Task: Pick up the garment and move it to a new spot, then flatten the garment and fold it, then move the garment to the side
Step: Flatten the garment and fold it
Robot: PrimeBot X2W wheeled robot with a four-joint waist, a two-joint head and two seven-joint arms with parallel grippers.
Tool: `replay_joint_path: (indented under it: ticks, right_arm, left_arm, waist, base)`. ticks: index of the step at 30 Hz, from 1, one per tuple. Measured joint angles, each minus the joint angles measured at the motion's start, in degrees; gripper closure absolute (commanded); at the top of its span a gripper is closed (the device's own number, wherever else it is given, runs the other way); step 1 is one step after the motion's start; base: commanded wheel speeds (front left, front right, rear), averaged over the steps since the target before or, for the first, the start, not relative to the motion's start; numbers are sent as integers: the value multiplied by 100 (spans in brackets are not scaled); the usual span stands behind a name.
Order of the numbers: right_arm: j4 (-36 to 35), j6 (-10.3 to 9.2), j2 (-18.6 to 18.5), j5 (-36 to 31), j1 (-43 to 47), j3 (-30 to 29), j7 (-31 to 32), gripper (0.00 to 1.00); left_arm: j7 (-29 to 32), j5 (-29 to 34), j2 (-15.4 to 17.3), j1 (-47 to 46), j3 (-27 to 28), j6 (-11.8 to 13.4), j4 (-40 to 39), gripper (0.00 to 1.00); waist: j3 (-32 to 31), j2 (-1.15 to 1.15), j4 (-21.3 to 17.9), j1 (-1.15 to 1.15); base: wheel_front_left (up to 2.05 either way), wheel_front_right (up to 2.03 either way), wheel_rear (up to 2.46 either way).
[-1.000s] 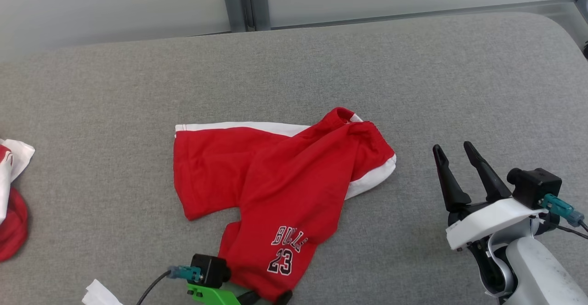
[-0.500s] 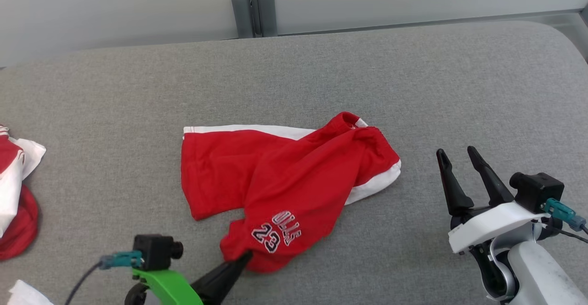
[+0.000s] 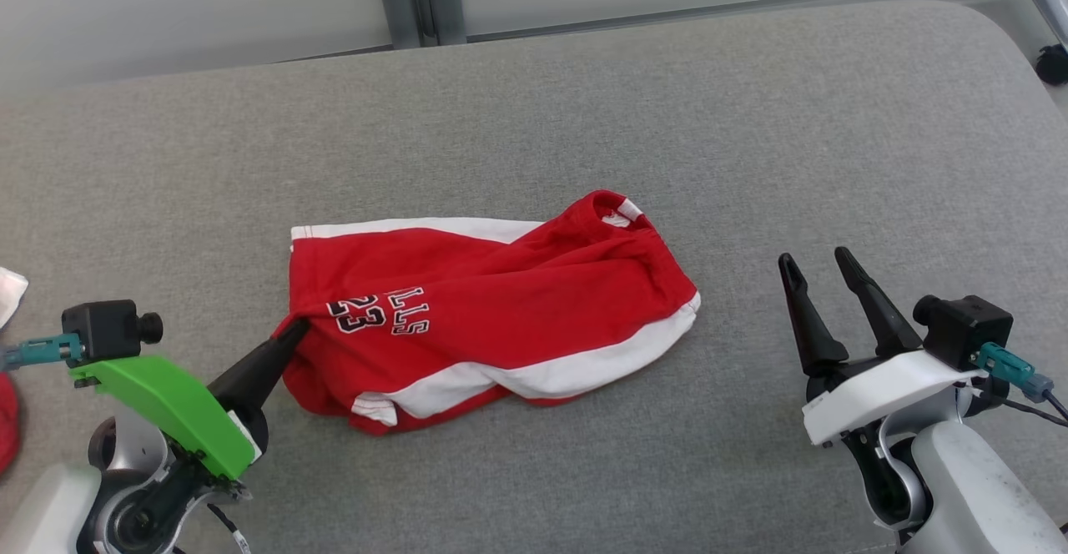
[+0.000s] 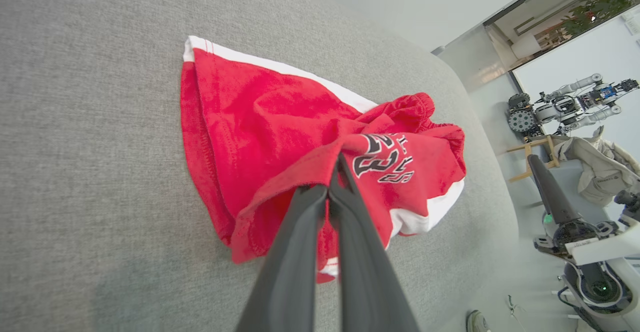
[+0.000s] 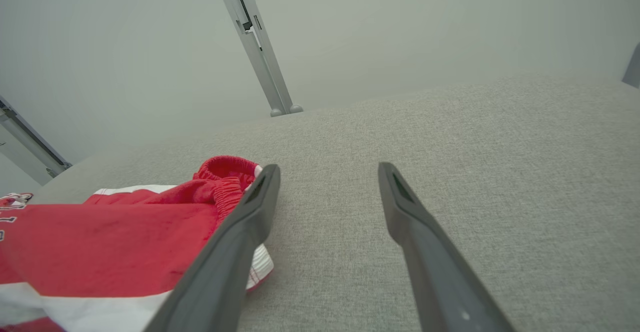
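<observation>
Fingers of your left gripper (image 3: 294, 330) are pressed together with no gap between them, clamped on a fold of red cloth at the left edge of the garment (image 3: 501, 312), just beside the black-and-white "23" (image 3: 350, 317); in the left wrist view the left gripper (image 4: 334, 182) has both dark fingers meeting at the tips, and the garment (image 4: 260, 117) is bunched into a raised ridge that runs into the pinch; the "23" (image 4: 380, 159) sits right next to that pinch point.

The garment lies crumpled on the grey padded surface (image 3: 584, 103), roughly mid-way across it; a white band (image 3: 534, 375) runs along the garment's near edge, and the red waist opening (image 3: 605, 203) is at its far right corner.

Your right gripper (image 3: 813, 257) stands off the garment's right side, clear of the cloth; its fingers are spread wide and nothing is between them; in the right wrist view the right gripper (image 5: 328, 168) frames bare grey surface, with the garment (image 5: 100, 242) to the left of its left finger; from these views you cannot tell whether those fingertips rest on the surface or hang above it.
</observation>
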Motion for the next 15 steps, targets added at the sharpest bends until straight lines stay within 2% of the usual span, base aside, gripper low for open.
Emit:
replay_joint_path:
  ticks: [7, 11, 12, 13, 14, 15]
  right_arm:
    - [66, 0, 3, 2, -83, 31, 4, 0]
    - [160, 0, 30, 3, -119, 55, -11, 0]
    - [176, 0, 41, 3, -127, 80, -11, 0]
    - [199, 0, 60, 3, -139, 112, -11, 0]
    - [212, 0, 75, 12, -150, 135, -12, 0]
    - [230, 0, 82, 15, -154, 148, -13, 0]
  left_arm:
    - [350, -247, 5, -689, -35, -89, 932, 100]
    - [587, -278, -87, -1134, -242, -101, 1522, 100]
    - [655, -278, -96, -1194, -289, -102, 1644, 87]
    - [680, -274, -102, -1246, -345, -104, 1775, 22]
    - [673, -245, -108, -1293, -374, -113, 1898, 0]
    - [656, -234, -105, -1332, -383, -115, 1970, 0]
  waist:
    - [145, 0, -184, 0]
    - [140, 0, -193, 0]
    - [127, 0, -193, 0]
    - [106, 0, -195, 0]
    - [82, 0, -199, 0]
    - [54, 0, -204, 0]
  base:
    - [0, 0, 0]
    - [0, 0, 0]
    - [0, 0, 0]
    - [0, 0, 0]
    - [0, 0, 0]
    - [0, 0, 0]
